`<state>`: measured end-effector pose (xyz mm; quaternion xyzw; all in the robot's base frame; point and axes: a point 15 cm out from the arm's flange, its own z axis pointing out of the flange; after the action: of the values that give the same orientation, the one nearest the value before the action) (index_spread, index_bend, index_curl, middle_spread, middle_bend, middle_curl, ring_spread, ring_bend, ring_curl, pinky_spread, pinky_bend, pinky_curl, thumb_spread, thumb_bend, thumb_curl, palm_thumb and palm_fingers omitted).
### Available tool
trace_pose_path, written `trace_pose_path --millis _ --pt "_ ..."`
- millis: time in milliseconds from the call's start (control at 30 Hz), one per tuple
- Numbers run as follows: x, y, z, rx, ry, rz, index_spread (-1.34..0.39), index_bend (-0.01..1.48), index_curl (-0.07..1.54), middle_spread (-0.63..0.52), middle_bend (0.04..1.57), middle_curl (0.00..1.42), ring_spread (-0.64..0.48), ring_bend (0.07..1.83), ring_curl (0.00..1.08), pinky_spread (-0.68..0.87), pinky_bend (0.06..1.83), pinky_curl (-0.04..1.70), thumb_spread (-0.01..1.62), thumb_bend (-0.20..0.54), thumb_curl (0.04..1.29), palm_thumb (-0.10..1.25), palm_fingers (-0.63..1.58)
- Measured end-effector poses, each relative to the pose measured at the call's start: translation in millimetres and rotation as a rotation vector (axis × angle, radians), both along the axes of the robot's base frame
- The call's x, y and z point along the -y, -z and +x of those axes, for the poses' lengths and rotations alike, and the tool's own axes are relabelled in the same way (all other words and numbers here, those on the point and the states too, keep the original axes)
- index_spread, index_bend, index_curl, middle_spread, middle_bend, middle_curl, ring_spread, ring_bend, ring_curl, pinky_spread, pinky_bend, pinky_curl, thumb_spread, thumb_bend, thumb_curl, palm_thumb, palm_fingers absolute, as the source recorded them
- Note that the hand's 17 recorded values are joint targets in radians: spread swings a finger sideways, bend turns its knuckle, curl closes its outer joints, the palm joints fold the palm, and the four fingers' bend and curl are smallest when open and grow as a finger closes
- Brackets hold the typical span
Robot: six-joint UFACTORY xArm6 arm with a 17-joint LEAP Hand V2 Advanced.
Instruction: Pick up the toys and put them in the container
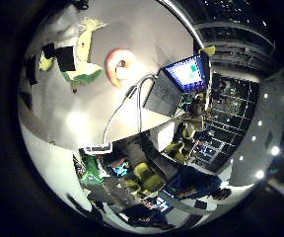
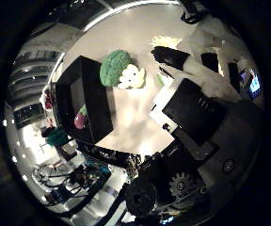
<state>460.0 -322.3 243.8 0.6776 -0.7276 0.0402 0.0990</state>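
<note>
My hand hangs over the bench, fingers straight, holding nothing | green broccoli plush lies just beside the black container | pink donut toy near the laptop

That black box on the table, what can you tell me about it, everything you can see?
The black box is an open, square-cornered bin with dark, matte walls, standing upright on the pale table near its edge. Inside it lies one purple and green toy, low against a wall. A green and white plush toy sits just outside, right beside one wall; whether they touch is unclear. The hand is off to the side, not touching the box.
</note>
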Motion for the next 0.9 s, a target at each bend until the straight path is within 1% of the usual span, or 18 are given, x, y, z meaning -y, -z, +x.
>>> trace_pose_path --millis 33,67,100,133,167,200,233,267,300,333,367,433,567,667,767,900 --pt "4 2 5 0.026 0.011 -0.009 -0.3 0.68 0.55 -0.15 1.23 0.59 -0.2 1.38 0.54 -0.3 1.27 0.72 0.96 -0.041 0.46 0.79 0.97" --pt "10 5 6 0.046 0.041 -0.011 -0.32 0.53 0.52 -0.17 1.17 0.57 -0.22 1.38 0.53 -0.35 1.26 0.7 0.96 -0.039 0.46 0.76 0.84" --pt "18 14 3 0.058 0.094 -0.002 -0.35 0.45 0.52 -0.18 1.1 0.56 -0.23 1.37 0.54 -0.39 1.27 0.71 0.99 -0.036 0.45 0.74 0.68" --pt "28 24 -3 0.062 0.146 0.012 -0.35 0.43 0.5 -0.18 1.08 0.55 -0.23 1.34 0.53 -0.4 1.27 0.7 1.0 -0.033 0.45 0.74 0.63" --pt "34 33 -8 0.055 0.177 0.024 -0.34 0.49 0.53 -0.16 0.94 0.52 -0.19 1.18 0.51 -0.28 1.13 0.71 1.01 -0.045 0.44 0.7 0.11" --pt "37 45 -11 0.047 0.209 0.043 -0.34 0.53 0.52 -0.12 0.86 0.48 -0.12 1.05 0.47 -0.15 1.05 0.69 1.03 -0.042 0.43 0.68 -0.02" --pt "37 56 -12 0.041 0.236 0.063 -0.32 0.51 0.45 -0.06 0.73 0.41 -0.02 0.87 0.34 0.04 0.9 0.56 1.05 -0.039 0.41 0.64 -0.08" --pt "36 66 -12 0.037 0.26 0.084 -0.31 0.5 0.44 -0.05 0.71 0.4 0.0 0.85 0.33 0.07 0.89 0.54 1.05 -0.037 0.4 0.63 -0.06" --pt "32 78 -12 0.03 0.28 0.109 -0.29 0.49 0.44 -0.02 0.67 0.38 0.04 0.77 0.3 0.13 0.82 0.5 1.05 -0.048 0.39 0.6 -0.14" --pt "29 87 -10 0.028 0.298 0.13 -0.28 0.48 0.43 -0.01 0.63 0.37 0.07 0.73 0.28 0.18 0.78 0.48 1.06 -0.042 0.39 0.59 -0.12" --pt "28 93 -9 0.029 0.312 0.143 -0.25 0.45 0.42 0.03 0.59 0.36 0.1 0.67 0.26 0.22 0.72 0.45 1.06 -0.048 0.37 0.55 -0.16" --pt "30 97 0 0.043 0.337 0.153 -0.21 0.4 0.4 0.1 0.5 0.32 0.15 0.56 0.23 0.3 0.62 0.4 1.06 -0.037 0.35 0.52 -0.12" --pt "37 113 15 0.044 0.384 0.165 -0.17 0.33 0.38 0.16 0.4 0.3 0.2 0.43 0.19 0.35 0.52 0.35 1.05 -0.039 0.33 0.46 -0.08" --pt "39 126 19 0.033 0.406 0.17 -0.13 0.27 0.36 0.2 0.3 0.28 0.22 0.38 0.18 0.37 0.47 0.33 1.03 -0.037 0.31 0.43 -0.06" --pt "40 129 21 0.035 0.419 0.169 -0.11 0.21 0.35 0.22 0.24 0.27 0.24 0.32 0.18 0.38 0.42 0.31 1.02 -0.031 0.3 0.41 -0.02" --pt "44 139 28 0.035 0.433 0.167 -0.09 0.2 0.35 0.23 0.2 0.27 0.25 0.28 0.18 0.38 0.39 0.3 1.02 -0.031 0.29 0.39 0.0"
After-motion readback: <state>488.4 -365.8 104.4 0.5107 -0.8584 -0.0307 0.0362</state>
